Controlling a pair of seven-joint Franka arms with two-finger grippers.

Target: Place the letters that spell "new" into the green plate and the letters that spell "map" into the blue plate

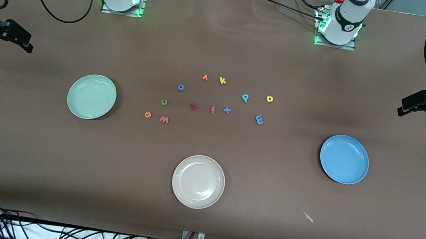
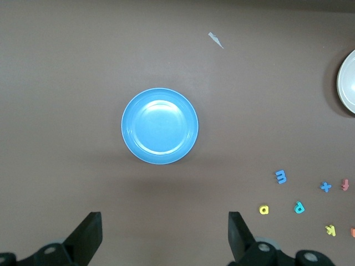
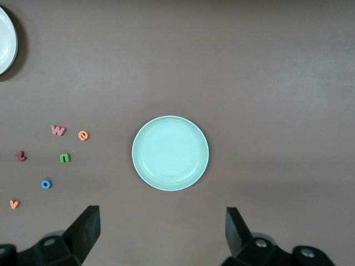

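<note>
The left gripper (image 2: 161,235) hangs wide open and empty over the table, high up near the blue plate (image 2: 160,126); its wrist view alone shows the spread fingers. The right gripper (image 3: 161,233), equally wide and empty, hangs above the green plate (image 3: 170,153). Only the front view shows all 3 plates, including the beige plate (image 1: 198,181). Green n (image 1: 164,102), orange e (image 1: 148,114) and pinkish w (image 1: 164,119) lie beside the green plate; blue m (image 1: 259,120), yellow a (image 1: 269,99) and teal p (image 1: 245,97) lie toward the blue one.
</note>
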